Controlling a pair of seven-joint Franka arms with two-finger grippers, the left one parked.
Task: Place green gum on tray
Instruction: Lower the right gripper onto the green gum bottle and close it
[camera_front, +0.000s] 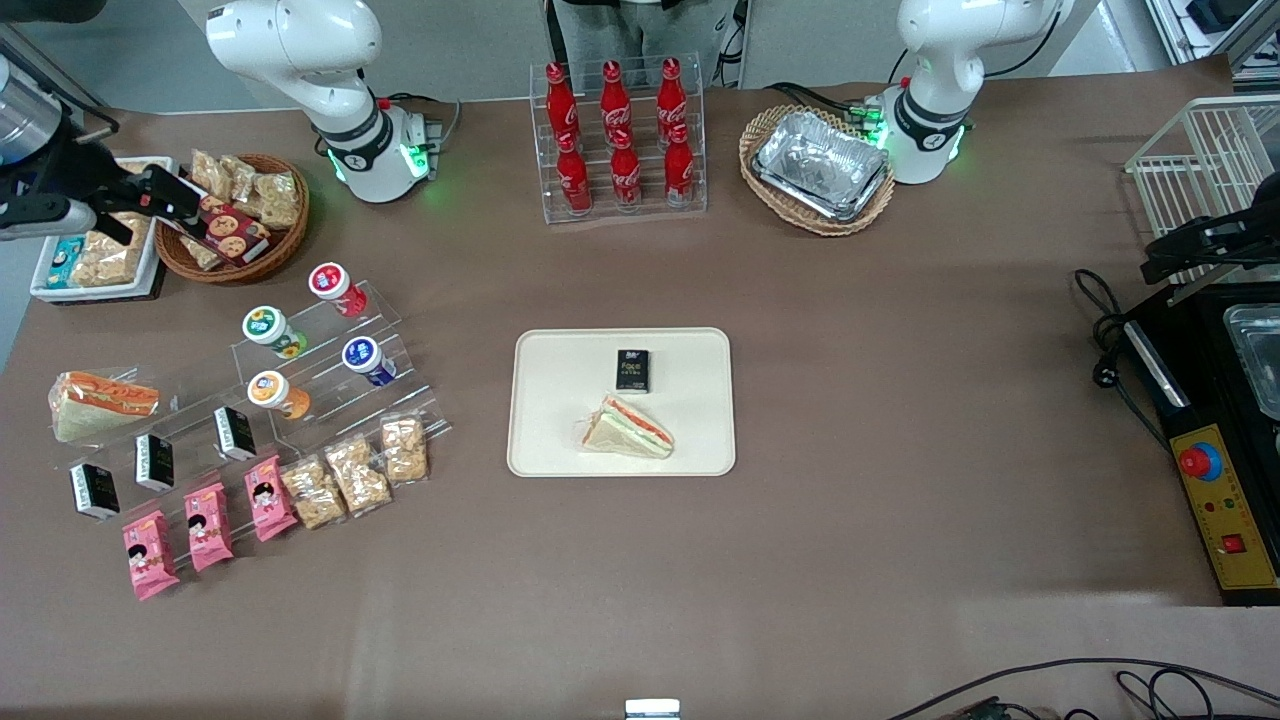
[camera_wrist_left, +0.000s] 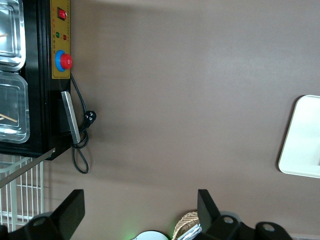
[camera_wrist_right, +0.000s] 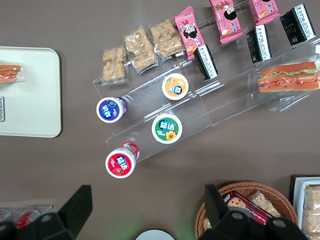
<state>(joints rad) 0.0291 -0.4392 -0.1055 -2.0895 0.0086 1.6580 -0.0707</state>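
Observation:
The green gum (camera_front: 264, 326) (camera_wrist_right: 167, 128) has a green-and-white lid and stands on a clear stepped rack (camera_front: 330, 372) toward the working arm's end of the table, among three other bottles. The cream-white tray (camera_front: 548, 440) (camera_wrist_right: 31, 100) lies at the table's middle and holds a wrapped sandwich (camera_front: 628, 428) and a black packet (camera_front: 632, 370). My gripper (camera_front: 176, 206) (camera_wrist_right: 147, 206) hovers high over the clear stepped rack, roughly above the gum. It is open wide with nothing between its fingers.
Red-lidded (camera_front: 328, 281), blue-lidded (camera_front: 360, 354) and orange-lidded (camera_front: 268, 388) bottles flank the gum. Snack packets, black packets and a sandwich fill the lower steps. A cola bottle rack (camera_front: 617, 140) and a basket of foil trays (camera_front: 820, 165) stand farther back.

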